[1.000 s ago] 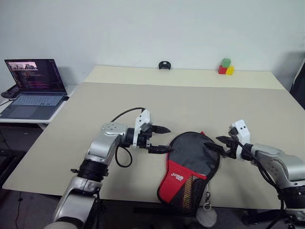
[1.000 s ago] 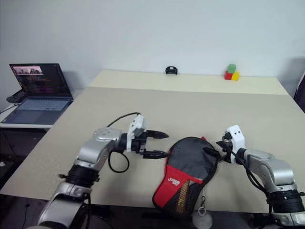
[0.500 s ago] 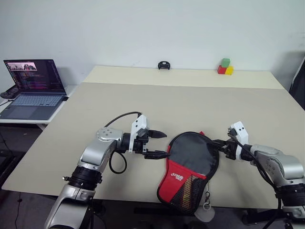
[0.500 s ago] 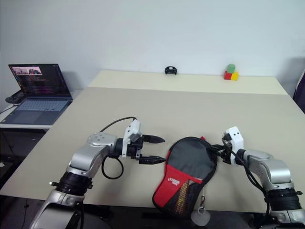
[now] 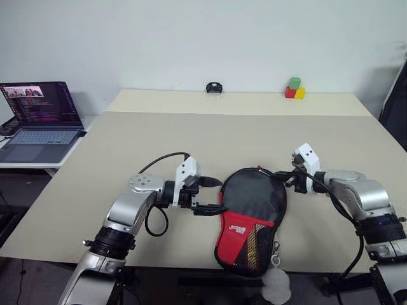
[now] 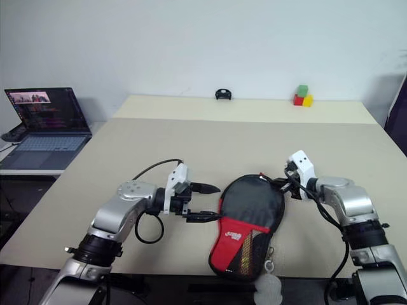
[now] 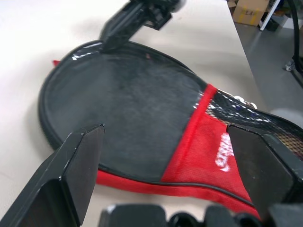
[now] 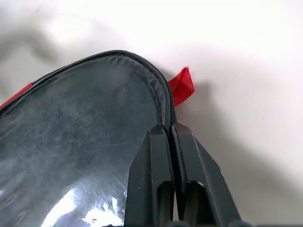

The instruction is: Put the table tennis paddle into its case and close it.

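Right tool (image 8: pixel 169 130) pinched on the case (image 5: pixel 251 213) rim, left tool (image 5: pixel 208 194) spread beside it; white logo unreadable.

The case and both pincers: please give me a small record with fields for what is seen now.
case: black and red pouch on the table, its red mesh end over the near edge
paddle: cannot tell, the case is not open to view
left pincer: open, beside the case's left edge, holding nothing
right pincer: shut on the case's black rim, next to a red tab
behind: laptop, coloured blocks, small black thing
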You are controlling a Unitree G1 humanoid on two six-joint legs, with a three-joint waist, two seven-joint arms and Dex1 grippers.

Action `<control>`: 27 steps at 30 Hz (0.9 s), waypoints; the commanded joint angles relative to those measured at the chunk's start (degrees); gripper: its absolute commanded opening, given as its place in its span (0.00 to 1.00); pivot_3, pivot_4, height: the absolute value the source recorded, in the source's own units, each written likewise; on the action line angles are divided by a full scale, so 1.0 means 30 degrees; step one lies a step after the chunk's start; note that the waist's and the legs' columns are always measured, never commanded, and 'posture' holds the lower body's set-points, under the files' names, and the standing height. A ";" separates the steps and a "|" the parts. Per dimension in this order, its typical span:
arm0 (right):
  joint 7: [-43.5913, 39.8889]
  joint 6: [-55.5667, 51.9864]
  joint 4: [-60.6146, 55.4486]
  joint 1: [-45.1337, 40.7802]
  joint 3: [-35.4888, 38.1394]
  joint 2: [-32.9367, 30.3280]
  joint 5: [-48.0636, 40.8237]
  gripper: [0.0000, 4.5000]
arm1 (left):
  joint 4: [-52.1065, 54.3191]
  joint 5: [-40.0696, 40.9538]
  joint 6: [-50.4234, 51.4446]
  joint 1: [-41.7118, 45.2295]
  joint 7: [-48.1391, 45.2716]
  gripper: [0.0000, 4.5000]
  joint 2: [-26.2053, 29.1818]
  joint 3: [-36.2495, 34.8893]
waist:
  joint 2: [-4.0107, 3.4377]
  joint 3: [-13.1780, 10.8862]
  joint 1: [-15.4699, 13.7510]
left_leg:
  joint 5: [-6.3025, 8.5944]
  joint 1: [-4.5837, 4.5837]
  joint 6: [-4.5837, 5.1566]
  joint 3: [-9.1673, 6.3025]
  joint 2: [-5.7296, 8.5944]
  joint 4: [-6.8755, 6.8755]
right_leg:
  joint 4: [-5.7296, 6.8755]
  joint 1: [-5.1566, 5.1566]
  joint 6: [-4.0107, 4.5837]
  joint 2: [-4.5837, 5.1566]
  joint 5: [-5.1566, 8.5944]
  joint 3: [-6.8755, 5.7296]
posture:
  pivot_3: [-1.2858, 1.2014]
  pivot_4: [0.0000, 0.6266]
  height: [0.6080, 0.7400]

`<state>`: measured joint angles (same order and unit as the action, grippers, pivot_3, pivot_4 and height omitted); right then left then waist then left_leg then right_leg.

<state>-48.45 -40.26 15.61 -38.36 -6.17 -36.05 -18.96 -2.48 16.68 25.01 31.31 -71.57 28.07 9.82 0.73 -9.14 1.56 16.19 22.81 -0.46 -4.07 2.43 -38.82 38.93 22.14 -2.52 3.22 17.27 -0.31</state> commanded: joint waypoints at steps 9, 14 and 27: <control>-0.1788 0.3470 0.4534 -0.3644 -0.1175 0.1461 0.2375 0.01 | 0.1138 0.0352 0.0092 -0.0354 0.0604 1.00 0.0079 0.0245 | -0.0007 -0.0003 0.0086 | -0.0014 -0.0006 -0.0018 -0.0002 -0.0006 -0.0007 | 0.0029 0.0024 0.0017 -0.0014 -0.0010 0.0060 | 0.52 0.24 1.00; -0.2182 0.4048 0.5448 -0.4025 -0.1059 0.1717 0.2893 0.01 | 0.1198 0.0404 0.0107 -0.0386 0.0686 1.00 0.0120 0.0290 | -0.0010 -0.0005 0.0069 | -0.0021 0.0001 -0.0031 -0.0001 -0.0005 -0.0006 | 0.0023 0.0031 0.0017 -0.0012 -0.0010 0.0065 | 0.52 0.24 1.00; -0.2763 0.5921 0.8765 -0.5884 -0.1203 0.2940 0.4481 0.01 | 0.1209 0.0295 0.0066 -0.0456 0.0782 1.00 -0.0016 0.0590 | -0.0020 -0.0011 0.0108 | -0.0022 -0.0008 -0.0034 0.0018 -0.0009 -0.0003 | 0.0036 0.0043 0.0021 -0.0017 -0.0012 0.0093 | 0.52 0.24 1.00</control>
<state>-56.27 -24.74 42.46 -53.87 -10.44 -27.27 -5.70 -0.85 16.73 25.68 29.95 -69.33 27.95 11.14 0.67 -9.18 1.89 16.12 22.79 -0.56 -4.02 2.41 -38.83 39.04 22.27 -2.46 3.17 17.23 -0.03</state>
